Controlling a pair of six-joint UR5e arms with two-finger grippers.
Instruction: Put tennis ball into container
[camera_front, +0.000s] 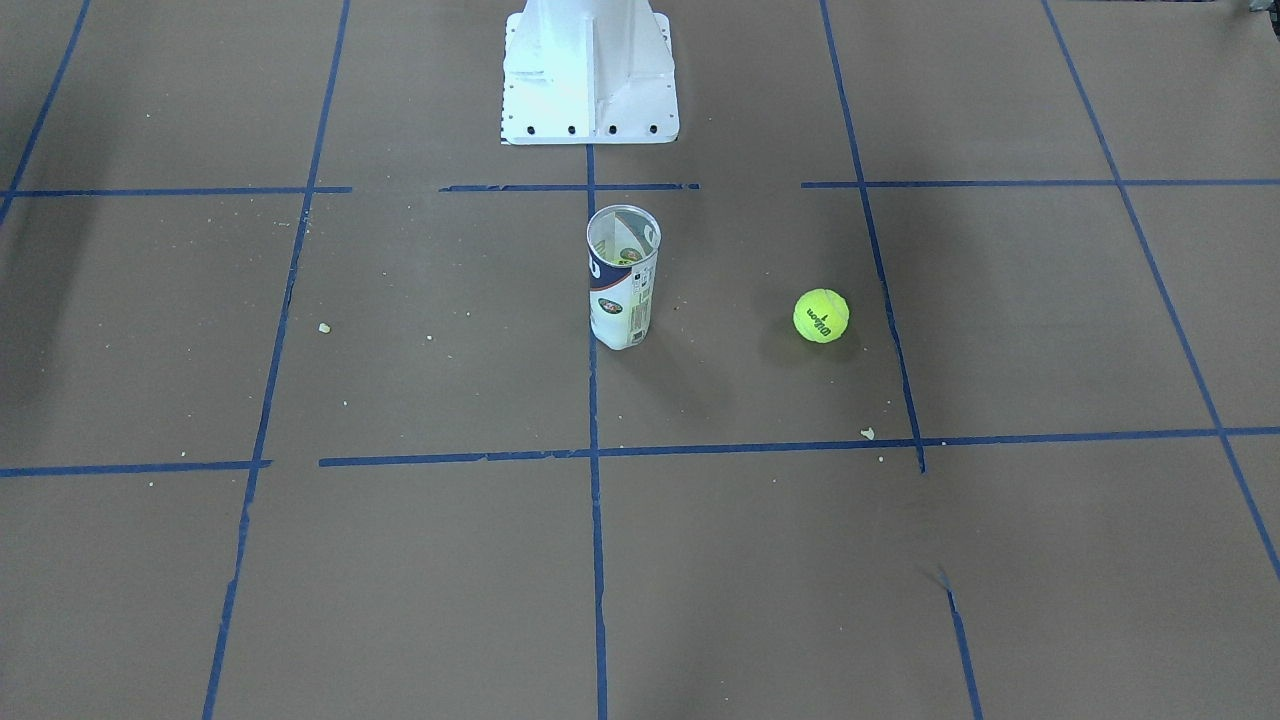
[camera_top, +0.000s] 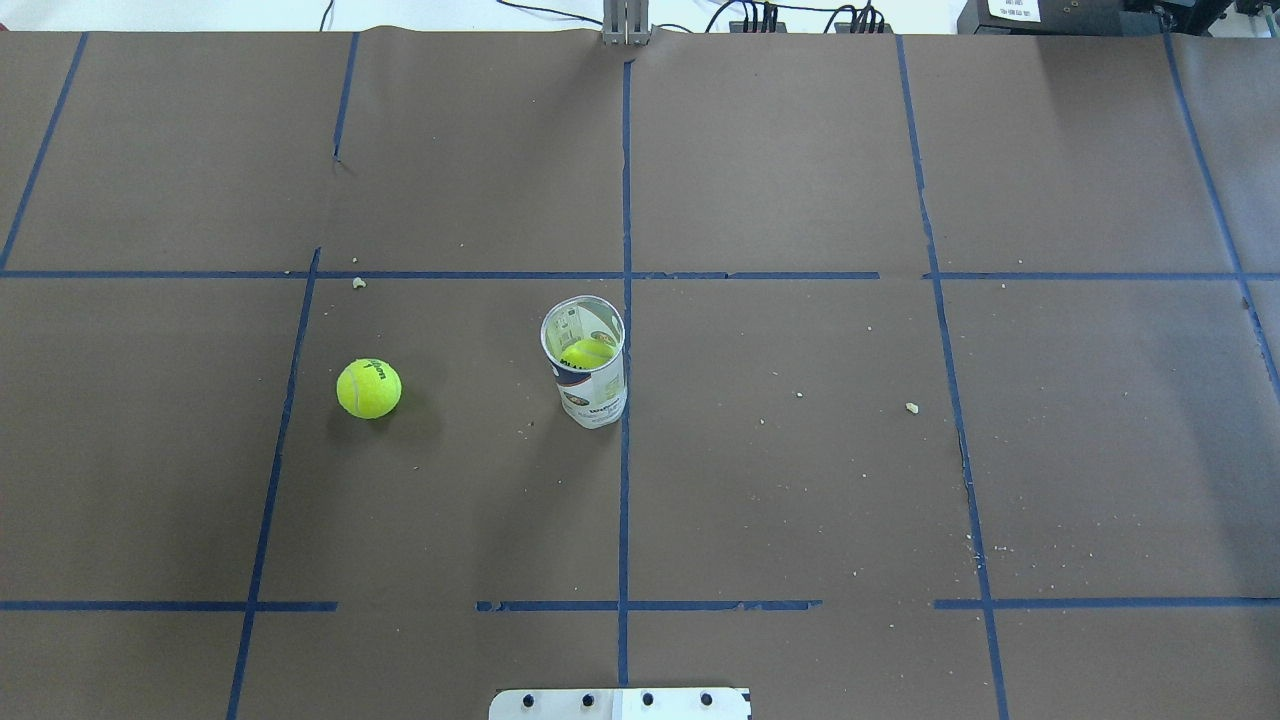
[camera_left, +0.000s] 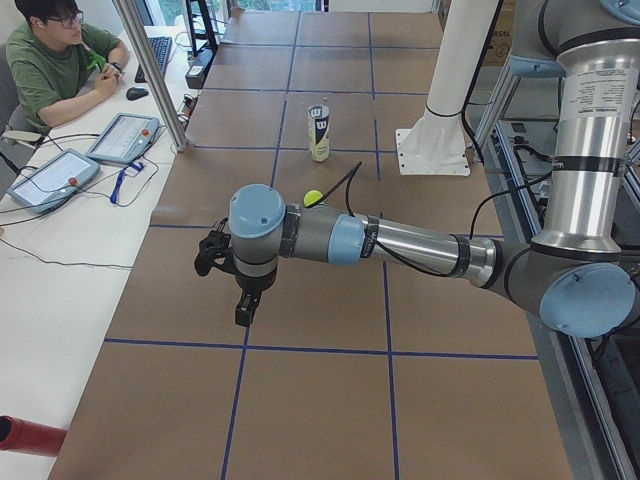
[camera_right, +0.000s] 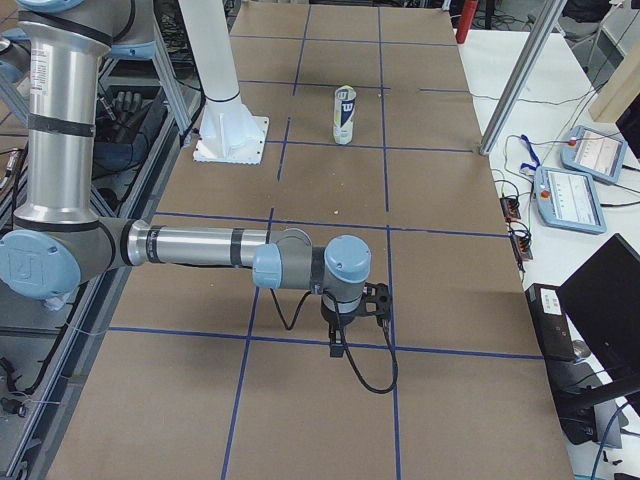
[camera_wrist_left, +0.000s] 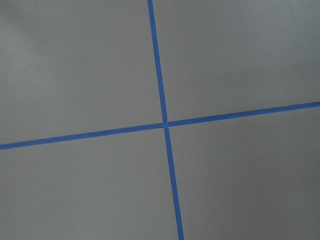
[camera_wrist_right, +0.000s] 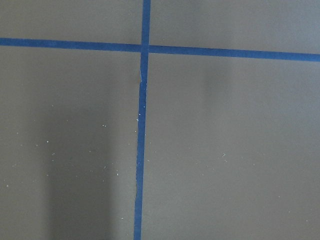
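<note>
The tennis ball (camera_front: 821, 315) (camera_top: 369, 388) (camera_left: 314, 198) lies loose on the brown paper, on the robot's left of the container (camera_front: 622, 277) (camera_top: 587, 375) (camera_left: 319, 132) (camera_right: 344, 115). That clear tube stands upright and open-topped on the centre tape line, and a second yellow ball (camera_top: 588, 352) shows inside it. My left gripper (camera_left: 212, 255) hangs over the table far from both, seen only in the exterior left view. My right gripper (camera_right: 335, 330) is likewise far off, seen only in the exterior right view. I cannot tell whether either is open or shut. Both wrist views show only paper and blue tape.
The white robot base (camera_front: 590, 80) (camera_top: 620, 703) stands behind the tube. Blue tape lines grid the brown paper, with small crumbs (camera_top: 911, 407) scattered about. An operator (camera_left: 60, 60) sits at a side desk with tablets (camera_left: 50, 178).
</note>
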